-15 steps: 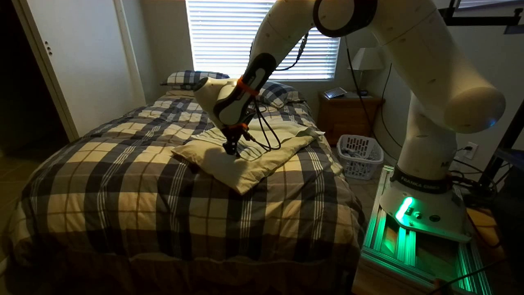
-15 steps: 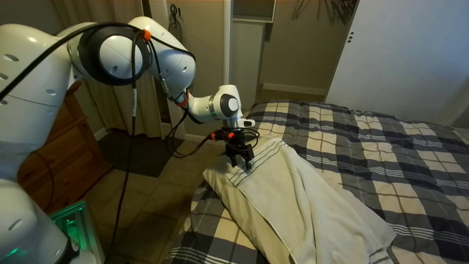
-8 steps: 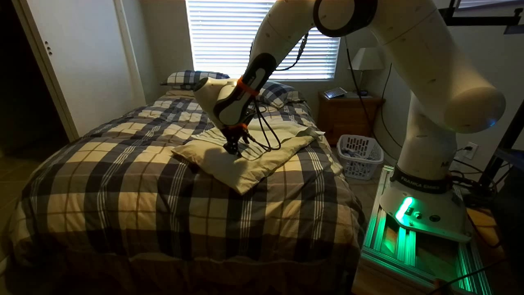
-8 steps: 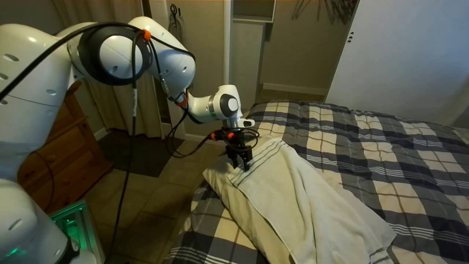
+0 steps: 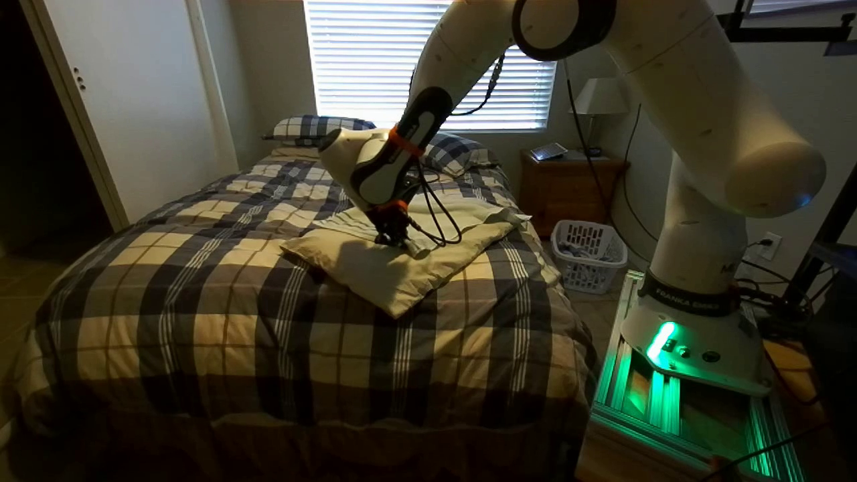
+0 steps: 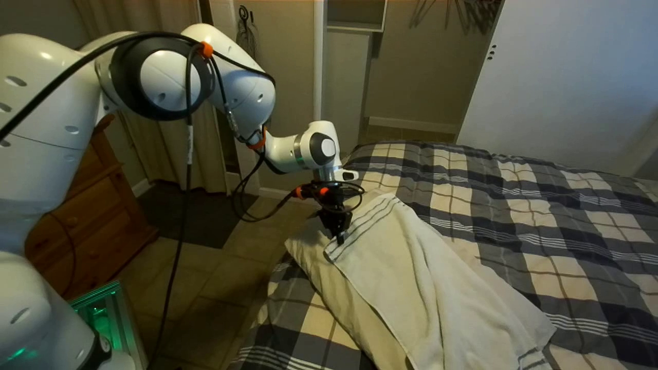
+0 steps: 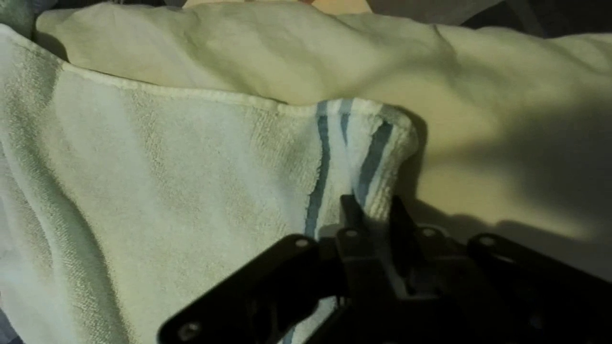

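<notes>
Towel: A white towel with blue-grey stripes near its end lay loosely spread, rippled by a few long folds, on top of a cream pillow.
Claw: The black gripper pointed down at the striped end. Its two fingers were clamped on a fold of that edge, near a corner, with cloth bunched between them.
Pillow: It lay flat and slantwise on the bed, with bare cream fabric showing around the gripped end of the towel.
Bed: A plaid cover in navy, grey and cream was spread across it; plaid pillows sat at the head, below a bright window with white blinds.
Arm: A white robot arm arched over the bed's side, black cables looping along it under orange bands. Its base glowed green on a metal frame.
Around the room: In an exterior view, a wooden nightstand held a lamp, and a white laundry basket stood on the floor near it. In an exterior view, a wooden dresser stood behind the arm, near a dark mat.
</notes>
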Robot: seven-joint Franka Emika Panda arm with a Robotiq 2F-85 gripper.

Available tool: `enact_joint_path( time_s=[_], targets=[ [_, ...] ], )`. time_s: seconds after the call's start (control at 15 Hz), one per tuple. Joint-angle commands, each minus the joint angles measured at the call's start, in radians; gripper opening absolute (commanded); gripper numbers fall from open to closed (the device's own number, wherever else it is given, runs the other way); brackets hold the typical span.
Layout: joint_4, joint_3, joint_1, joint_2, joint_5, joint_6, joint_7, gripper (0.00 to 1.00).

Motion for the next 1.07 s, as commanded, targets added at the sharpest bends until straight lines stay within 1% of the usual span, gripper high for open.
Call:
enact_joint_path(
  time_s=[0.0,0.27,0.67,1.0],
  targets=[
    [-0.023,0.029,-0.027,-0.037,0.018,-0.007,-0.008,0.0],
    [-0.02,0.074,-0.052,-0.074,0.082,-0.01,-0.036,0.01],
    [0.002,0.134,-0.069,-0.076,0.182,-0.04,-0.086,0.01],
    [0.017,0.159,-0.06,-0.063,0.207,-0.045,-0.096,0.01]
  ],
)
